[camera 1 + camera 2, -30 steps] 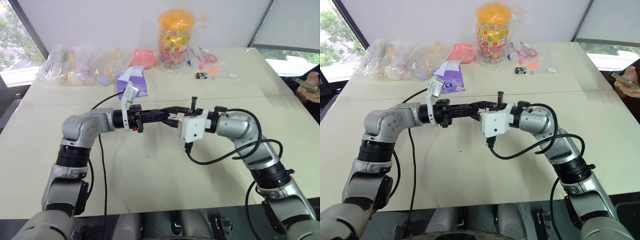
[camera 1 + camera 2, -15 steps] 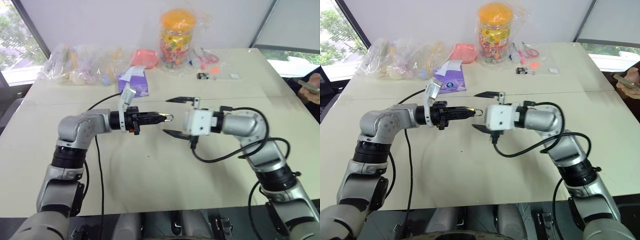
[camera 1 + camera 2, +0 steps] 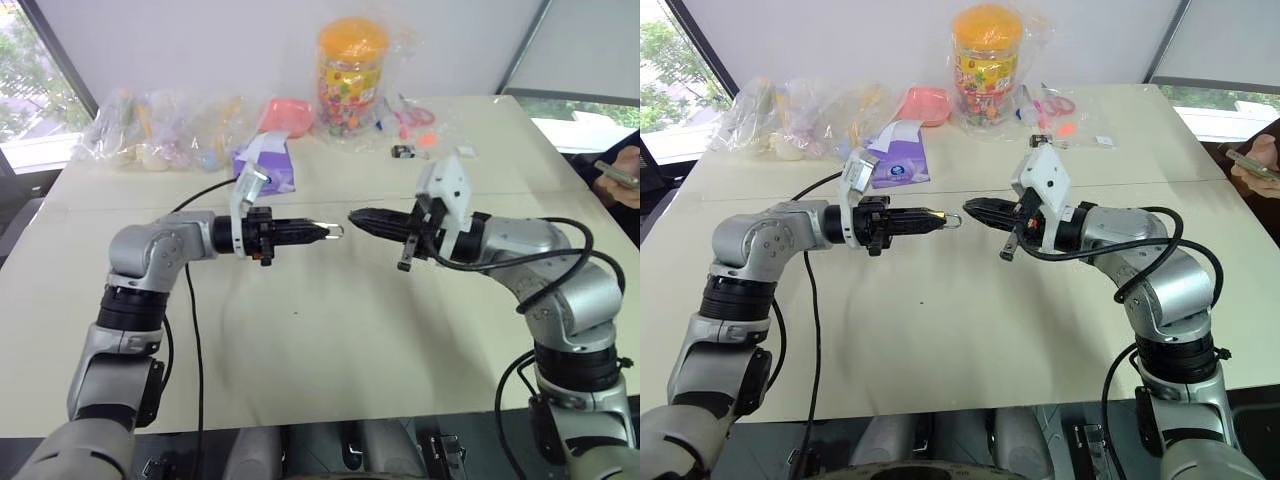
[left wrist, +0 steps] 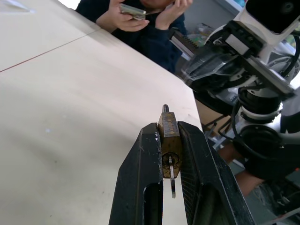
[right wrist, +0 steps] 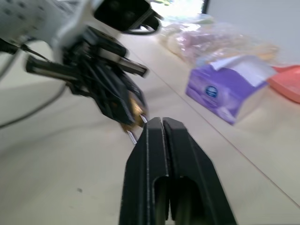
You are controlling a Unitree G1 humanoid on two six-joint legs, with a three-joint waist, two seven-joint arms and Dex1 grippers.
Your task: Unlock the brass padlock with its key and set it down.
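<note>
The left gripper (image 4: 171,140) pinches the brass padlock (image 4: 169,140), key (image 4: 171,176) inserted, while the right gripper (image 5: 162,123), pressed together, should open, grasp it squarely, then twist gently.

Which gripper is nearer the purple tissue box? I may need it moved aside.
Left. The left gripper, shut on the brass padlock, hovers just in front of the purple tissue box; the shut right gripper hovers further to its right.

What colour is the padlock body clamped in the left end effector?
Brass gold, slightly tarnished. The brass padlock shows best in the left wrist view.
</note>
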